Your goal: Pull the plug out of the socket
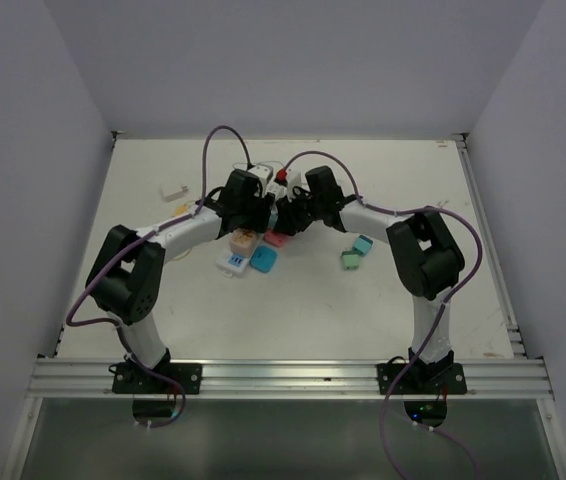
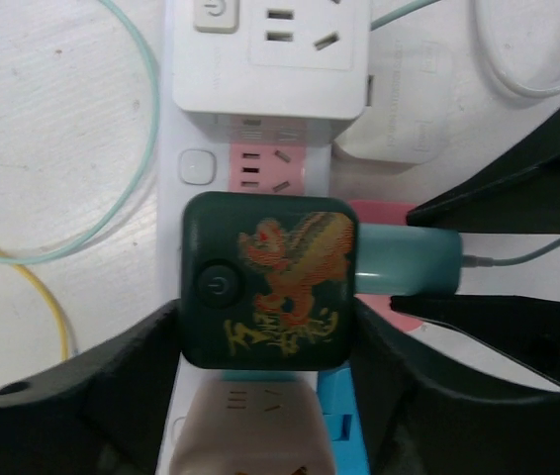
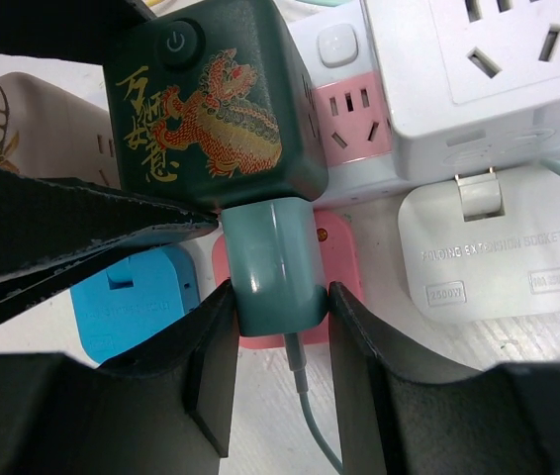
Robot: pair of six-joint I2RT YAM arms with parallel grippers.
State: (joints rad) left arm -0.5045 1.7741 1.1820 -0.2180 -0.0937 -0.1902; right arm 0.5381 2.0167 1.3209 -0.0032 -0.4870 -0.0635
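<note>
Robot lab enclosure: white table [image 1: 413,300], plain white walls [image 1: 293,70], aluminium mounting rail [image 1: 293,378].

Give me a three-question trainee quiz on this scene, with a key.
1. True or false: the right claw grips the teal plug.
2. The teal plug sits in: A) the white cube, B) the green cube, C) a pink outlet.
3. Which claw straddles the green cube?
Key: 1 true; 2 B; 3 the left claw.
</note>
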